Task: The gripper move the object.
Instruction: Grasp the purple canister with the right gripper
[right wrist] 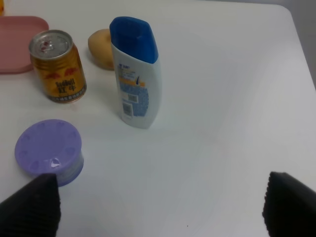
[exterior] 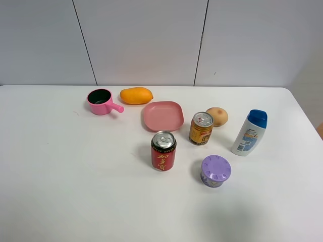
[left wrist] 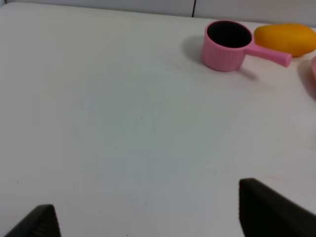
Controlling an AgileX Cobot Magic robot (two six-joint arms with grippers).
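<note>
The lilac-purple container [exterior: 216,171] with a flat patterned lid stands on the white table at front right, in front of the gold can. It also shows in the right wrist view [right wrist: 48,151]. My right gripper [right wrist: 160,207] is open and empty, and its black fingertips [right wrist: 32,205] are high above the table, well short of the container. My left gripper [left wrist: 148,215] is open and empty over bare table, well short of the pink pot [left wrist: 227,45]. Neither gripper shows in the exterior high view.
A red can [exterior: 163,150], a gold can [exterior: 201,128], a pink plate [exterior: 162,115], a pink pot [exterior: 101,102], a mango [exterior: 136,95], a brown round fruit [exterior: 217,116] and a white bottle with a blue cap [exterior: 250,133] stand on the table [exterior: 60,176].
</note>
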